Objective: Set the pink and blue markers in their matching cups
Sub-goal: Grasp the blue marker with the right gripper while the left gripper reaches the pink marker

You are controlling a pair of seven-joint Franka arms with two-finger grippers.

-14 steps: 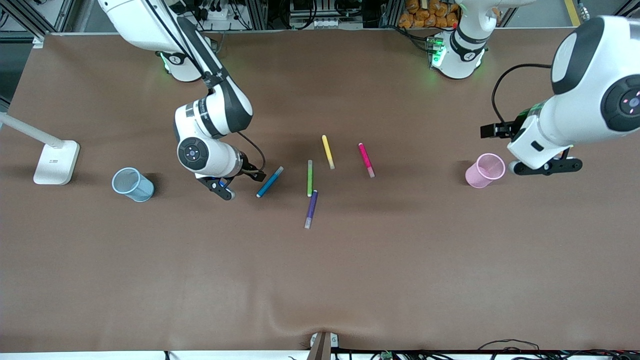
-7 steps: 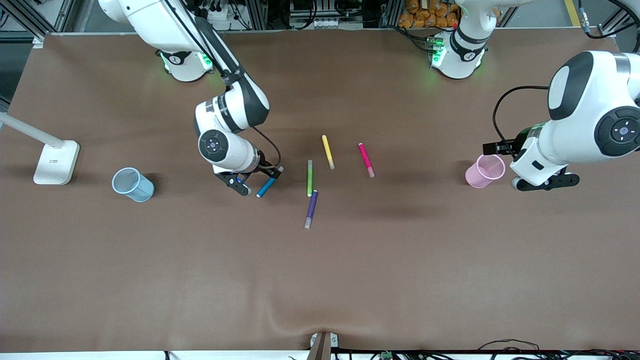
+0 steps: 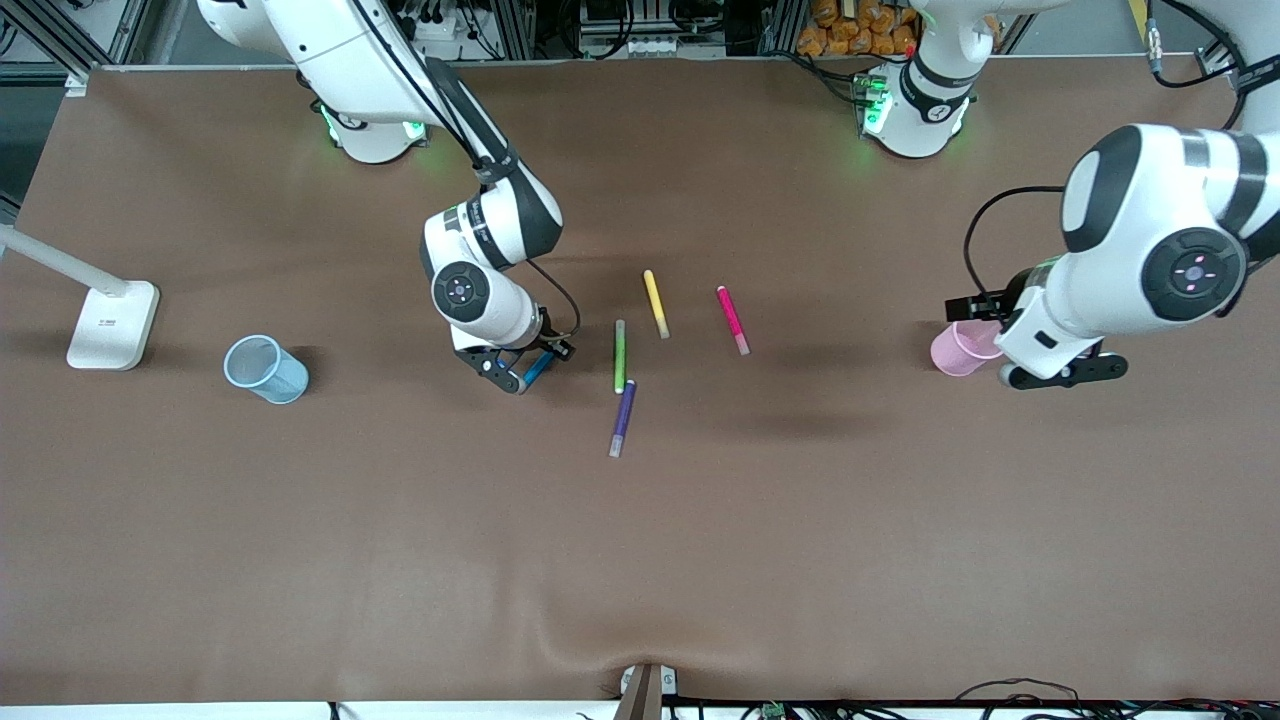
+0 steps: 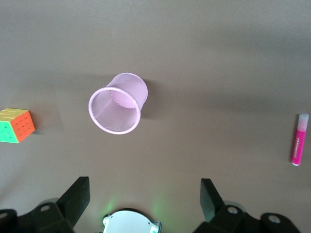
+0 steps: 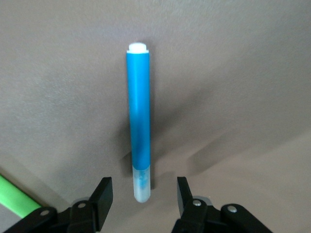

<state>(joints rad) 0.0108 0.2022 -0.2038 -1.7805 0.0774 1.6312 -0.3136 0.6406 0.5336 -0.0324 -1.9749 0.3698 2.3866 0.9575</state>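
Observation:
The blue marker (image 3: 538, 367) lies on the table, and my right gripper (image 3: 512, 368) hangs low over it. In the right wrist view the gripper (image 5: 142, 199) is open, with the marker's (image 5: 139, 121) pale cap end between the fingertips and untouched. The pink marker (image 3: 732, 319) lies toward the table's middle and also shows in the left wrist view (image 4: 300, 140). The pink cup (image 3: 958, 349) stands upright. My left gripper (image 3: 1060, 373) is open and empty beside it; the left wrist view shows the cup (image 4: 118, 103) from above. The blue cup (image 3: 265, 368) stands toward the right arm's end.
Yellow (image 3: 655, 302), green (image 3: 619, 356) and purple (image 3: 622, 417) markers lie between the blue and pink markers. A white lamp base (image 3: 112, 322) stands beside the blue cup. A colour cube (image 4: 17, 125) sits near the pink cup.
My right gripper has moved from beside the blue marker to over it. My left arm has shifted closer to the pink cup. No marker has moved.

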